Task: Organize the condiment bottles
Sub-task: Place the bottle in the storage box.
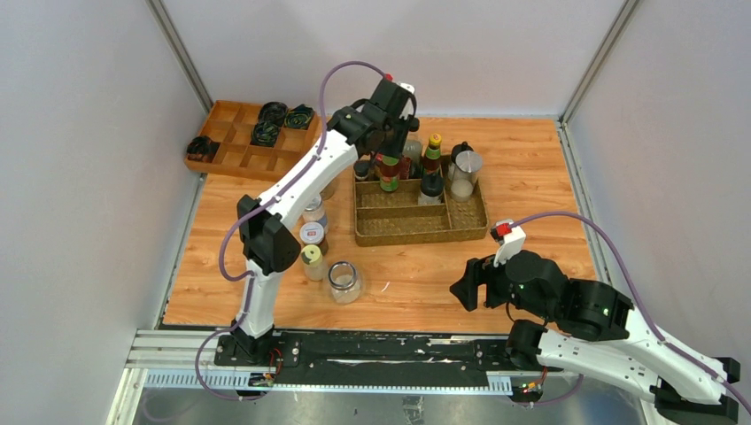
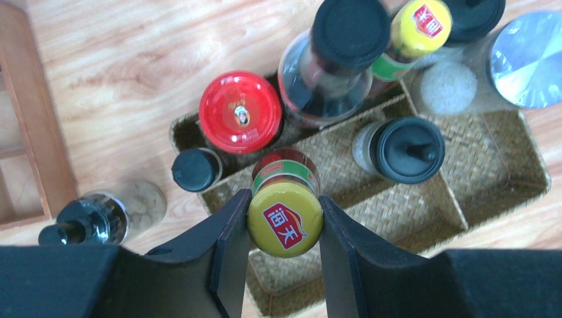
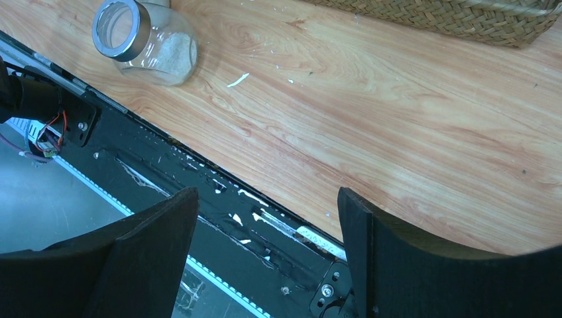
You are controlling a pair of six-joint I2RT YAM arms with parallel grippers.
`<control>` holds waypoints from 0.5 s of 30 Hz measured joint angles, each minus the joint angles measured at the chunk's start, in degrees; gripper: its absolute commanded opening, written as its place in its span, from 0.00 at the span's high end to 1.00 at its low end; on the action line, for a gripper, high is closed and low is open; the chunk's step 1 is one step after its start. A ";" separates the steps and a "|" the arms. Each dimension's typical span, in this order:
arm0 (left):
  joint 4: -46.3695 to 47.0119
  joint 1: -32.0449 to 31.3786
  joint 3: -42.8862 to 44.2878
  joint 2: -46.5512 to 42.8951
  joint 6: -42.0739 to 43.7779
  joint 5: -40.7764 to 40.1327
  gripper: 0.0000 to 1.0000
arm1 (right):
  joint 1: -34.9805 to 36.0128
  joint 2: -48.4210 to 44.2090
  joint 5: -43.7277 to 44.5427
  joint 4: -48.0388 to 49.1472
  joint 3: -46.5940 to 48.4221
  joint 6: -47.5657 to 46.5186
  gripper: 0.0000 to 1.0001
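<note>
The left gripper (image 2: 283,220), clamped on the yellow-capped bottle (image 2: 285,232), stands over the left end of the woven tray (image 2: 431,205). Lower it vertically, clear of the red-capped jar (image 2: 240,111). The right gripper (image 3: 268,212) is idle, fingers apart.

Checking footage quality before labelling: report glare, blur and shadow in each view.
Top external: even light, soft shadows, all sharp. Left wrist: glare pales the top of the silver-lidded clear jar; the yellow-capped bottle is crisp. Right wrist: the open silver-rimmed glass jar is sharp, with no harsh shadow.
</note>
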 measured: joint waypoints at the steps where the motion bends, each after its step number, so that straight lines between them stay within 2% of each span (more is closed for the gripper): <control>1: 0.50 -0.48 0.22 0.13 0.07 -0.35 0.68 | 0.00 -0.04 0.00 0.00 0.00 -0.04 0.18; 8: 1.51 -2.71 -0.61 0.31 -1.11 0.20 0.68 | 0.00 -1.29 0.02 -0.02 0.00 -0.13 0.18; 15: 3.89 -3.89 -4.94 0.31 -1.97 0.42 0.68 | 0.00 -3.30 0.04 -0.44 -0.09 -0.09 0.18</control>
